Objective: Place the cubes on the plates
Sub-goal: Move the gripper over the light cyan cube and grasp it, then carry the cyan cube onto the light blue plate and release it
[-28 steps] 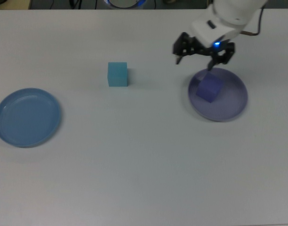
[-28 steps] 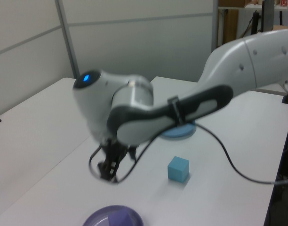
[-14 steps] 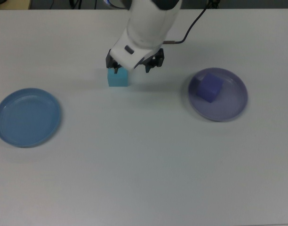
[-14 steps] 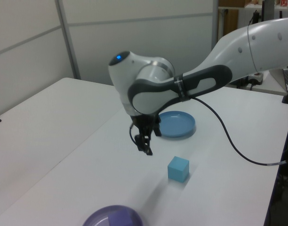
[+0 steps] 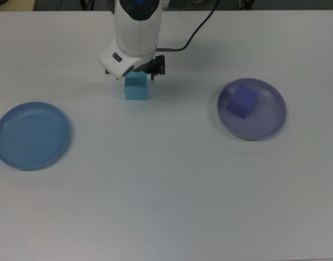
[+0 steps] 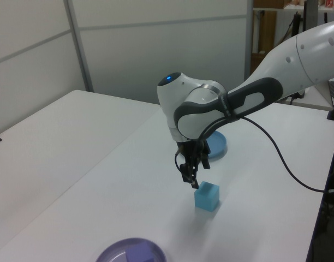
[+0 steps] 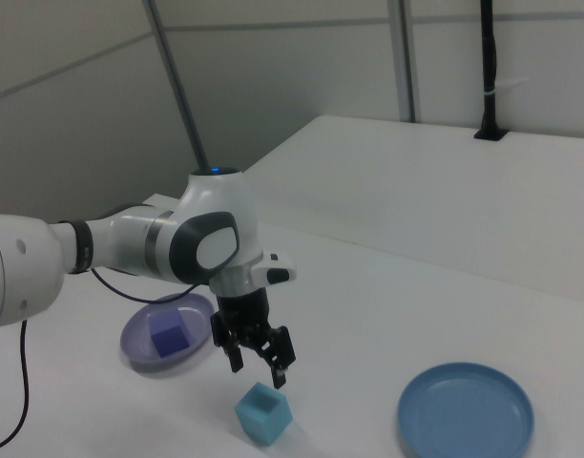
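Since the earlier frame the gripper point(image 7: 260, 364) has slid from the lavender plate point(image 5: 270, 122) at right to just above the cyan cube point(image 5: 136, 88), upper centre of the counter point(image 5: 172, 190), fingers apart. The indigo cube point(image 5: 242, 101) sits on that plate; the blue plate point(image 5: 30, 136) lies at left.

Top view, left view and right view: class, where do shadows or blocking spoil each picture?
Top view: the arm hides the cyan cube's far edge. Left view: a soft shadow beside the cube; the blue plate is partly hidden. Right view: even light, faint shadows.
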